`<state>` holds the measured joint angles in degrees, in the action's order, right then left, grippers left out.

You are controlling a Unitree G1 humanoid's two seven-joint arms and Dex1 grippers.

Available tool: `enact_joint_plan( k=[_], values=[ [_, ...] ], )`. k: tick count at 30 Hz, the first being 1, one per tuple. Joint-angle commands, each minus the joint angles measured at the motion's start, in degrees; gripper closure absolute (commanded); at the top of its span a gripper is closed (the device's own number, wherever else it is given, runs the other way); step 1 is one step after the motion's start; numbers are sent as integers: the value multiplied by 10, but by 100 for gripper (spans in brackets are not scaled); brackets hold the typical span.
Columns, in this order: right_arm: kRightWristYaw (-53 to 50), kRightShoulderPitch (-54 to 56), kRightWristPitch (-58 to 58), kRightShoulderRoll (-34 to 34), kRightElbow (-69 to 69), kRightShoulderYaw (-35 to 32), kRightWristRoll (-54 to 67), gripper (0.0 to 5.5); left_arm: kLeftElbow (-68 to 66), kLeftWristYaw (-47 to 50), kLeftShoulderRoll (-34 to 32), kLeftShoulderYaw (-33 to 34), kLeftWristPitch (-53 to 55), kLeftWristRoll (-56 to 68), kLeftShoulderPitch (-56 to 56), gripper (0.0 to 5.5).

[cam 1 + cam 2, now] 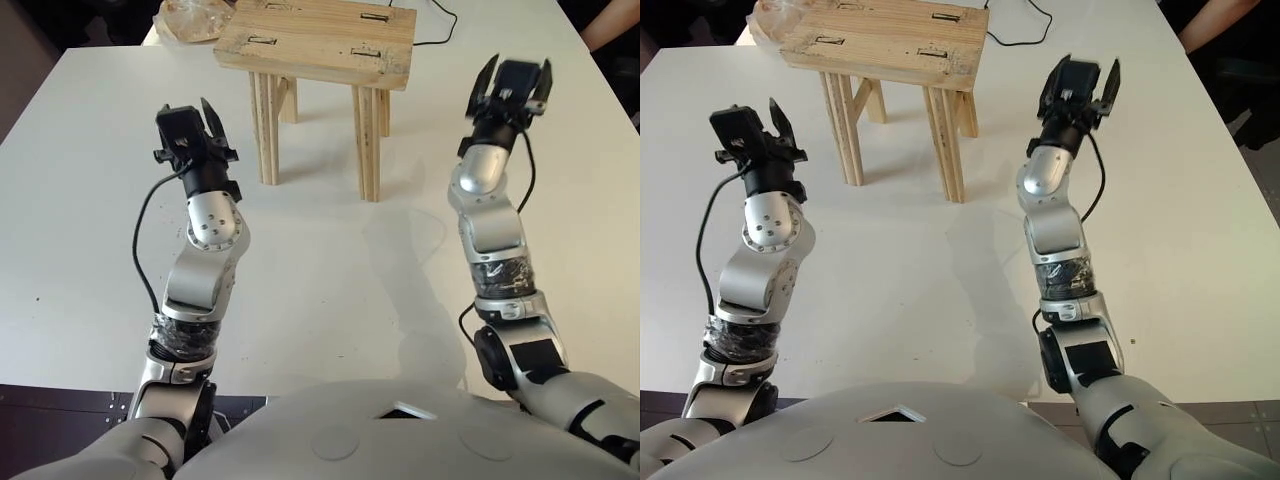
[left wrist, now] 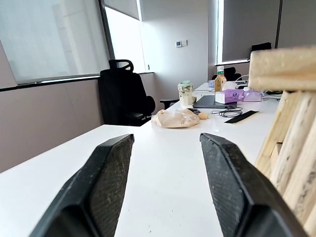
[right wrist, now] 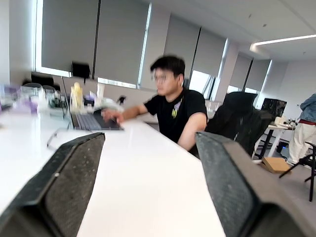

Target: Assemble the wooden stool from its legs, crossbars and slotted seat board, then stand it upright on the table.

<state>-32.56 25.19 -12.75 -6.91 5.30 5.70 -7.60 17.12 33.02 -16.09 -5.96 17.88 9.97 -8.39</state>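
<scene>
**Stool upright, both grippers spread and empty**

One stool (image 1: 315,42) is counted, assembled and stood upright on the white table (image 1: 90,200); four slots are seen in its seat board (image 1: 330,25), and four legs (image 1: 267,130) are seen beneath it, the two rear ones partly hidden by the front pair. Two arms are raised from the table, one on each side of the stool and apart from it; the left gripper (image 1: 192,128) is held up to the left of the stool's front legs, near them, with its fingers spread and nothing between them; the right gripper (image 1: 515,75) is held up to the right of the stool, level with the seat board, likewise spread wide and empty. One crumpled plastic bag (image 1: 195,20) lies just behind the stool's left rear corner; one black cable (image 1: 440,25) runs behind its right side. In the left wrist view the stool's leg and seat edge are seen just beside one pad (image 2: 232,187); in the right wrist view bare table top is seen between the two pads (image 3: 64,187).
</scene>
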Motion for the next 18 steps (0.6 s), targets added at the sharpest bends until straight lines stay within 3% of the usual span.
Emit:
enact_joint_plan(
  k=[1, 9, 18],
  values=[
    [13, 9, 22, 15, 32, -15, -12, 214, -143, -70, 9, 10, -46, -32, -8, 303],
    [32, -20, 62, 27, 106, -25, -31, 211, -365, -223, 29, 12, -157, -51, -91, 242],
    [42, -20, 80, 47, 130, -31, -44, 211, -319, -315, 88, -6, -185, -50, -48, 242]
  ],
)
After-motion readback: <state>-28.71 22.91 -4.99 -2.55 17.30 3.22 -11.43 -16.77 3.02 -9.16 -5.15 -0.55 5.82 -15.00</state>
